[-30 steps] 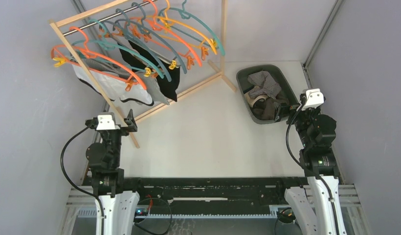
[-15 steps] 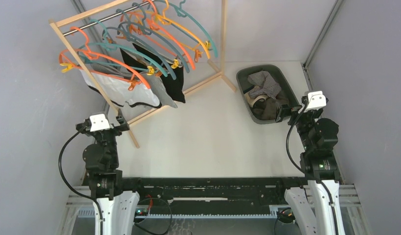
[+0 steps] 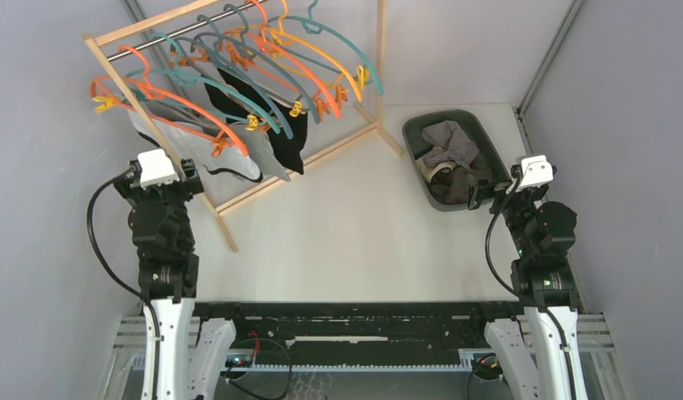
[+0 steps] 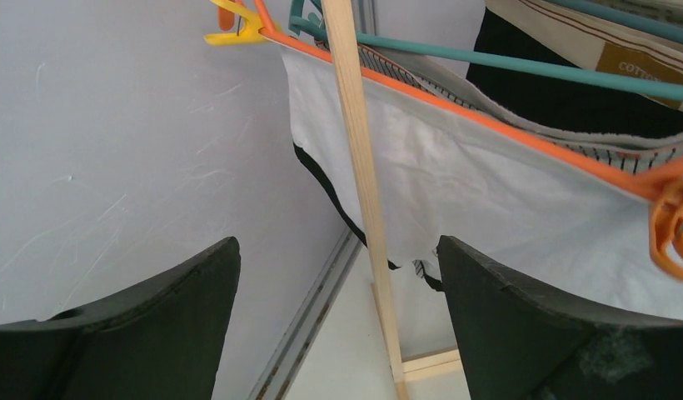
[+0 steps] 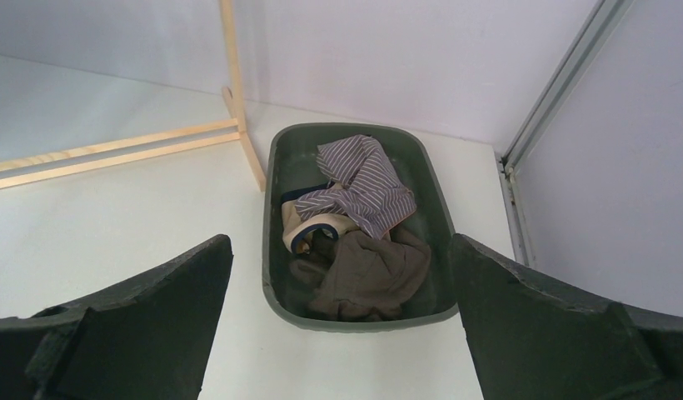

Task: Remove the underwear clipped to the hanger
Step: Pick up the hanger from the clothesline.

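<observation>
Pale lilac walls (image 3: 38, 208), white tabletop (image 3: 363, 233), wooden clothes rack (image 3: 321, 155), even light

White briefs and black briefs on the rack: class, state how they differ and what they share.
The white briefs have black trim; the black briefs have a beige waistband. In the top view the white briefs hang left of the black briefs. Both hang from hangers.

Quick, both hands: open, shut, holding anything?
Left hand: open, empty, facing the white underwear.
Right hand: open, empty, facing the green bin.
</observation>
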Controlling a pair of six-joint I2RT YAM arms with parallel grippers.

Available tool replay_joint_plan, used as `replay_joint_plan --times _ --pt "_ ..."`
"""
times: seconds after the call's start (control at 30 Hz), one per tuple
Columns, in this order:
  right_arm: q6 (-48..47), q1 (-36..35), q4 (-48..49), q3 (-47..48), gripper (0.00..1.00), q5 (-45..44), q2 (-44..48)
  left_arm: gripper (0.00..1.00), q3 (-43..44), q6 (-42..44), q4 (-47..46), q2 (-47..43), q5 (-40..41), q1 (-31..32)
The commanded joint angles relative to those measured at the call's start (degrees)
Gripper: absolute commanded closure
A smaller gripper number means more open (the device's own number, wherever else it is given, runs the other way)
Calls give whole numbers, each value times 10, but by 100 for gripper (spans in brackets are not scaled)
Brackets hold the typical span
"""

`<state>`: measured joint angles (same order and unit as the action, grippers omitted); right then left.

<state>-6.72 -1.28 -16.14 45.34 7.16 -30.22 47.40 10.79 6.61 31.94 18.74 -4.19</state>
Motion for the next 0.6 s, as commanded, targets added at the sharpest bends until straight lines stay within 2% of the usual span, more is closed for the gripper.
replay_joint_plan --times 0.0,0.07,0.3,0.57 --pt "-10 -3 20 -1 0 13 1 11 68 8 -24 49 23 -7" --pt "-10 -3 19 -2 0 16 3 16 80 3 -32 68 19 -11" --pt "-11 -4 17 -1 0 24 3 23 84 6 -74 113 3 -36" --pt "-13 -6 15 -1 0 27 -6 33 99 -7 -101 159 -118 -106"
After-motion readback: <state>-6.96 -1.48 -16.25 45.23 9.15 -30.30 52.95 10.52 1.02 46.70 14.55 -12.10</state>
